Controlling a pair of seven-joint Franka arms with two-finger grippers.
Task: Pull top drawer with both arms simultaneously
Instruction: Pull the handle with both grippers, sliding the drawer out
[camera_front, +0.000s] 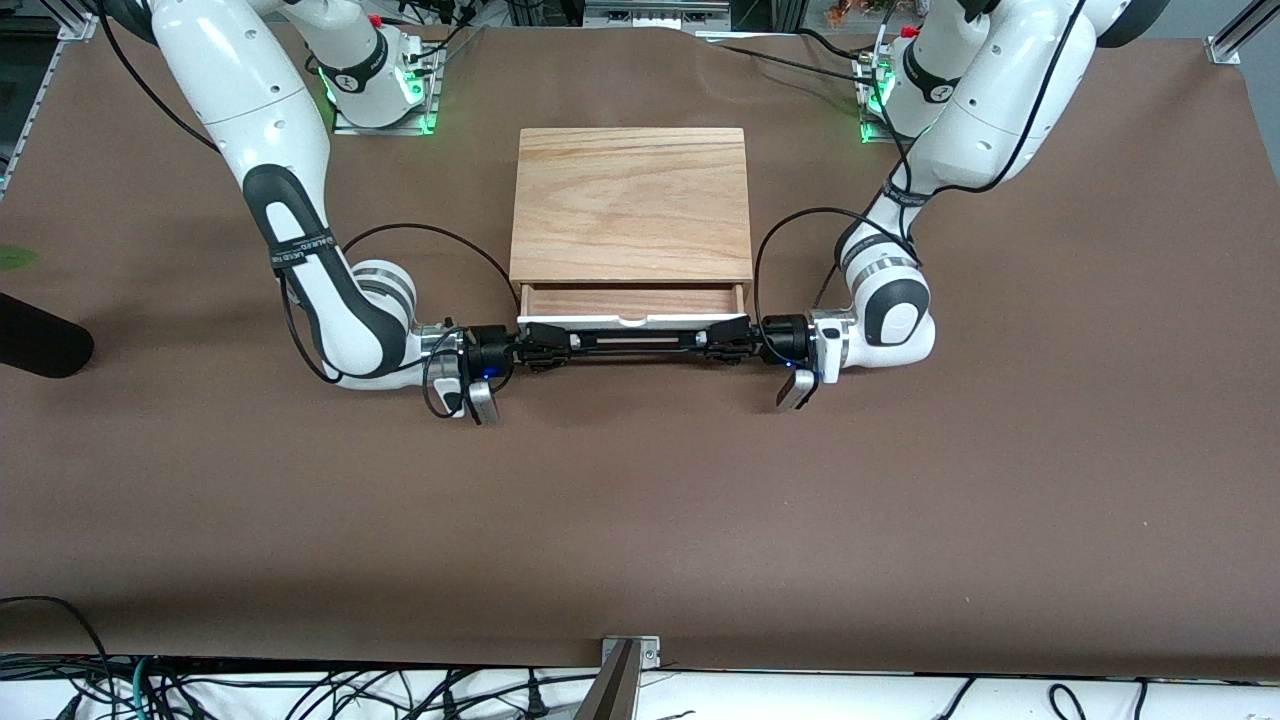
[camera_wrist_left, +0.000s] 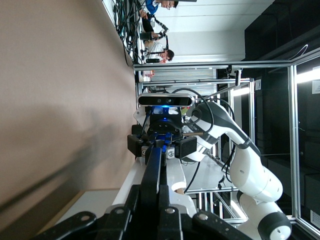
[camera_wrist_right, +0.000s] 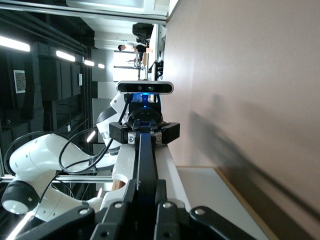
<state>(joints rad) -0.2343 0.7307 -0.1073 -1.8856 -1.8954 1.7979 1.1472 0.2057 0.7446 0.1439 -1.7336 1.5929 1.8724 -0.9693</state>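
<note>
Your left gripper (camera_front: 728, 341) and right gripper (camera_front: 541, 349) each pinch an end of the bar handle (camera_front: 634, 344); top drawer (camera_front: 632, 304) sits partly out of the box (camera_front: 632, 203), more pull left.

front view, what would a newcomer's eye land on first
Two white arms reach in from either end, the left pincer and right pincer each shut on an end of the black handle. The top drawer is slightly open under the oak-topped box at mid-table.
</note>
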